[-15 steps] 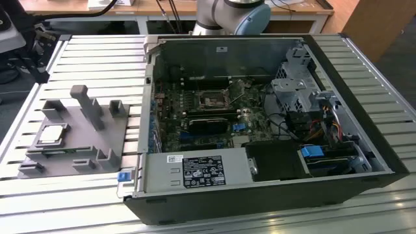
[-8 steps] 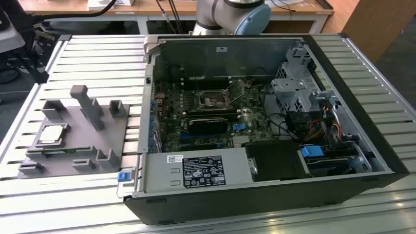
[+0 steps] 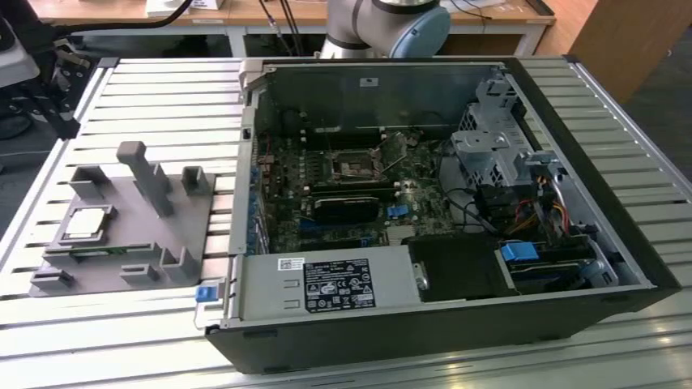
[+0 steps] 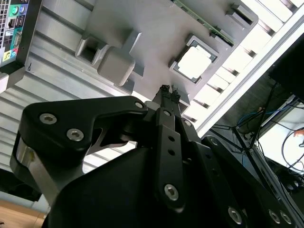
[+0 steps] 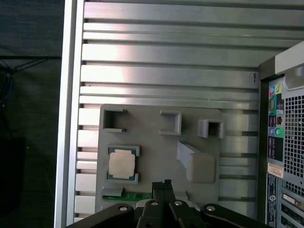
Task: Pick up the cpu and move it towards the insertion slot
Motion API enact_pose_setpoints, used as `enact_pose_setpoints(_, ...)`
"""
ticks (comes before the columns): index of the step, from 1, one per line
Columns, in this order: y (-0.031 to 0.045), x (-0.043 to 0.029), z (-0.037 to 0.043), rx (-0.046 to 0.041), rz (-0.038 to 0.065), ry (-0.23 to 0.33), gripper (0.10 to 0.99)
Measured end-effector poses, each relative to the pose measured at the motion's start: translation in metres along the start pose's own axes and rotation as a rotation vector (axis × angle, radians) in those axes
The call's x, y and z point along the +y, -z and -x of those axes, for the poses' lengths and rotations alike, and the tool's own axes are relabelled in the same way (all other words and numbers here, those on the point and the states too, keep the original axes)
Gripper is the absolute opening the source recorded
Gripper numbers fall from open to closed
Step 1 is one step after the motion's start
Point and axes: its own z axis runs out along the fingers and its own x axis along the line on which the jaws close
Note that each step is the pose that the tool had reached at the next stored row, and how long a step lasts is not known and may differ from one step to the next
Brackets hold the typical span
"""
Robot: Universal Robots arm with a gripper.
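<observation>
Ribbed aluminium table point(image 3: 162, 105), grey plastic holder tray point(image 3: 119, 243) and open black computer case point(image 3: 433, 336) side by side on it.

Hand point(image 5: 161, 183) mostly beyond the first wrist view's edge

Open straight above the cpu point(image 3: 87, 224), low in the tray point(image 3: 113, 247). On the tray's side nearer the case point(image 3: 251, 146): a tall post point(image 3: 148, 178) and short posts point(image 3: 193, 180), upright. Past the tray, case wall standing higher than the tray floor, lidless on top. Beyond that wall from the tray, slot point(image 3: 355, 168) open from above; drive cage point(image 3: 487, 150) and cables point(image 3: 530, 215) farther still.
</observation>
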Motion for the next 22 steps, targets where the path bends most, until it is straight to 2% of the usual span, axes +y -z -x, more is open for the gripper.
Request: enact_pose_setpoints(22, -0.001, 0.0001, -0.005, -0.0001, 0.0, 0.0, 0.106)
